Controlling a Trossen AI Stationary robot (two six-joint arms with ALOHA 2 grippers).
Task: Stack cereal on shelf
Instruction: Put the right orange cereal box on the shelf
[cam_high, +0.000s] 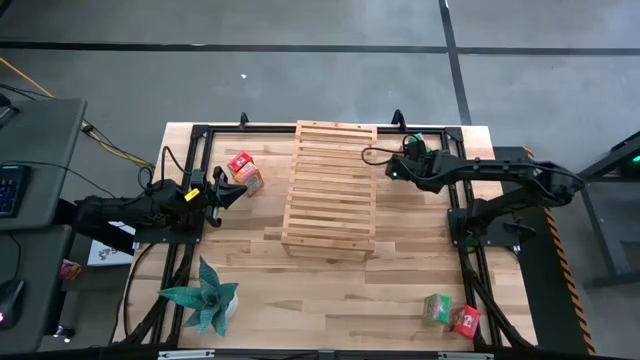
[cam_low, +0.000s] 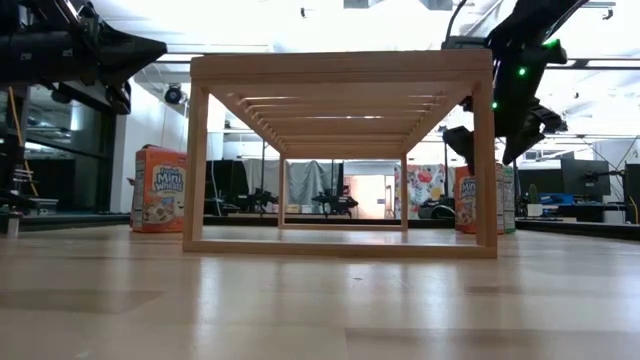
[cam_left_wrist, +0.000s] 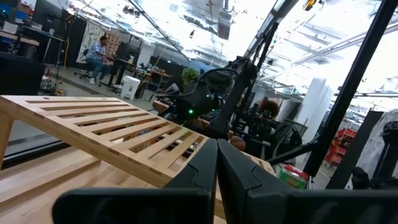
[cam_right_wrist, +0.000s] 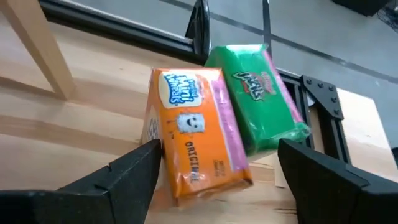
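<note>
The light wood slatted shelf (cam_high: 330, 190) stands mid-table. My right gripper (cam_right_wrist: 217, 186) is open and hovers above an orange cereal box (cam_right_wrist: 193, 130) and a green one (cam_right_wrist: 261, 99), which stand side by side on the table right of the shelf (cam_low: 480, 200). Its fingers stand on either side of the orange box without touching it. My left gripper (cam_left_wrist: 216, 168) is shut and raised left of the shelf (cam_high: 235, 192). It is beside a red box (cam_high: 241, 162) and an orange box (cam_high: 250, 180) that rest on the table. A green box (cam_high: 436, 308) and a red box (cam_high: 465, 321) lie near the right near corner.
A teal spiky plant (cam_high: 205, 297) stands near the table's left near corner. Black frame rails (cam_high: 190, 170) run along the left and right sides of the table. Bare tabletop (cam_high: 330, 300) lies between the shelf and the near edge. A person sits far off in the room (cam_left_wrist: 99, 53).
</note>
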